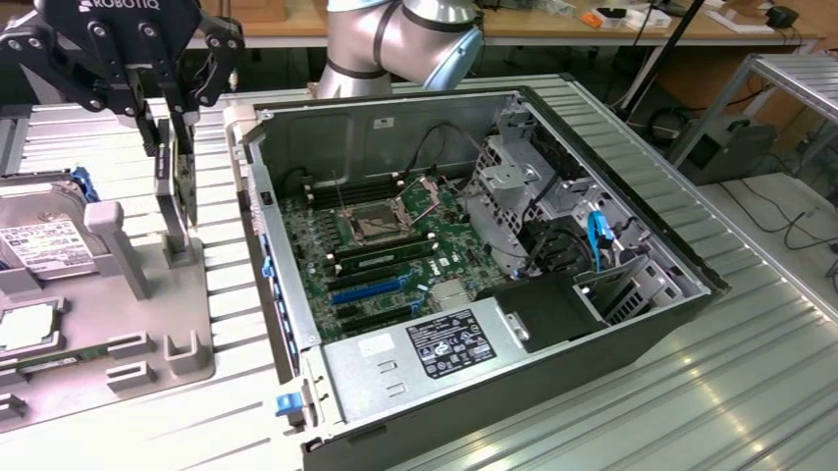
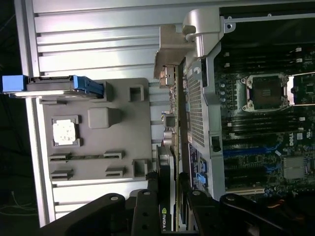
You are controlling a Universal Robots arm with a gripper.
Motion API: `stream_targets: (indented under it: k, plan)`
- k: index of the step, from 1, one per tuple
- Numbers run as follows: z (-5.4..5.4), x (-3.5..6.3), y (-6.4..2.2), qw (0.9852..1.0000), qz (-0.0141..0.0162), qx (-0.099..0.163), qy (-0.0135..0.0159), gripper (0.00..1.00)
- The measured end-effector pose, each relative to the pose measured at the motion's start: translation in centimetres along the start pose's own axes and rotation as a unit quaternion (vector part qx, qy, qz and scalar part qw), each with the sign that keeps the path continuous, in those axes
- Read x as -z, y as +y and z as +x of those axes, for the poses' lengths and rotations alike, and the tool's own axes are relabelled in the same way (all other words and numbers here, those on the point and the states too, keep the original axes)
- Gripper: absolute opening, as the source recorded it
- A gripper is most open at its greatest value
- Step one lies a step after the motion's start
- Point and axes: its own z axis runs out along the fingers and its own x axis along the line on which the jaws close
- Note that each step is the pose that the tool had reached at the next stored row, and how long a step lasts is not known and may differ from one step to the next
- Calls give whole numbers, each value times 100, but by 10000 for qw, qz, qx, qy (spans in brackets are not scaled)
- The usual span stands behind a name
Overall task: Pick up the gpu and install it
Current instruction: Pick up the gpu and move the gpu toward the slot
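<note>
Item: gpu [image 1: 177, 196], on edge and upright, clamped across its flat faces between the narrowed fingers of the gripper [image 1: 168, 116]; likely held so to keep the connector edge pointing down. Location: over grey fixture tray [image 1: 230, 294], lower edge at or just above its stand slot; beside open computer case [image 1: 550, 392], not yet installed

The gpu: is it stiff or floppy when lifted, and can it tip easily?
The gpu likely stays stiff: it stands straight and upright in the gripper. Thin and gripped only at its upper edge, it could pivot if knocked.
</note>
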Motion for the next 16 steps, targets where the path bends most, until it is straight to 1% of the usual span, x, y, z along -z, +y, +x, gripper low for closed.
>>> stream_targets:
  k: [1,2,3,5,16]
  plan:
    - [-17,0,1,10000,0,0,0,27]
    - [-111,-3,8,10000,0,0,0,27]
    - [-126,-4,9,10000,0,0,0,27]
    - [-154,-5,11,10000,0,0,0,27]
    - [-227,-7,17,10000,0,0,0,27]
